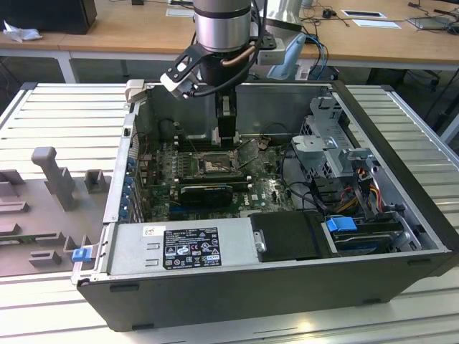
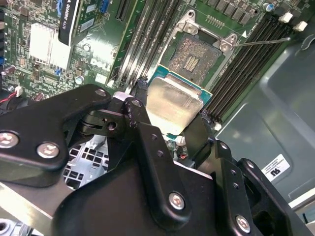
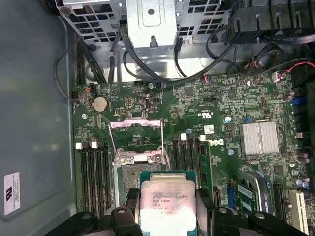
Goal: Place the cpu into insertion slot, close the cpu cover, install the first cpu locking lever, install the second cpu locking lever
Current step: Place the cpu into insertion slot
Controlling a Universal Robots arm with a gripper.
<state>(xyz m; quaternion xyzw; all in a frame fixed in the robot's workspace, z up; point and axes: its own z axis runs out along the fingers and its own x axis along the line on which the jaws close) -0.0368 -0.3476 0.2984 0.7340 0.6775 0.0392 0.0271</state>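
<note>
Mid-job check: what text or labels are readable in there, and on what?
Nothing reads clearly enough to quote.
Black label on the power supply: too small.
Print on the cpu, gripped in the tool: blurred.
White sticker on the case wall: too small.
White marks on the green board: blurred.

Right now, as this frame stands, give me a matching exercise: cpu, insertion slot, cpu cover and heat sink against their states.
Things:
1. cpu
2. insertion slot
3. cpu cover
4. heat sink

States:
A. swung open, off the socket
B. bare, pin field showing
C. ribbed silver, apart from the fingers
D. clamped between the fingers

Pairs: 1-D, 2-B, 3-A, 4-C
</note>
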